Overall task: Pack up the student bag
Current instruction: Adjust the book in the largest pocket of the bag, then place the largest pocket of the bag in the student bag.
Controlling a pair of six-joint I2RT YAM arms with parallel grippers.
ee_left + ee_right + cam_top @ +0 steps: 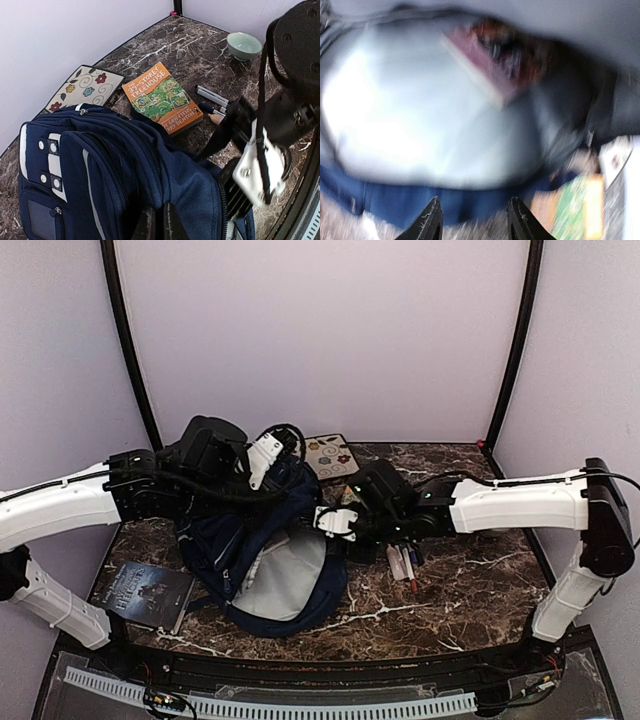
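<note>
- Left pincer [157, 226]: fingers pressed together, clamped on a fold of navy fabric at the top edge of the student bag [262, 558]. The left arm enters from the left, its forearm roughly level above the tabletop [480, 590] and its wrist bent down onto the bag.
- Right pincer [474, 222]: fingers [427, 222] apart with nothing between them, aimed into the bag's mouth at the pale grey lining [410, 110]. This wrist view is blurred.
- Right arm: rises from its base at the right, then stretches level toward the centre, with the wrist at the bag's right edge.
- Bag: lies left of the tabletop's centre between the two arms, its mouth gaping toward the near edge and the lining exposed.
- Surroundings: orange book [162, 97] just beside the bag's far side; floral card [82, 87] next to it; markers [212, 97] near the book; pale green bowl [243, 45] well apart; dark book [140, 592] near the bag's left.
</note>
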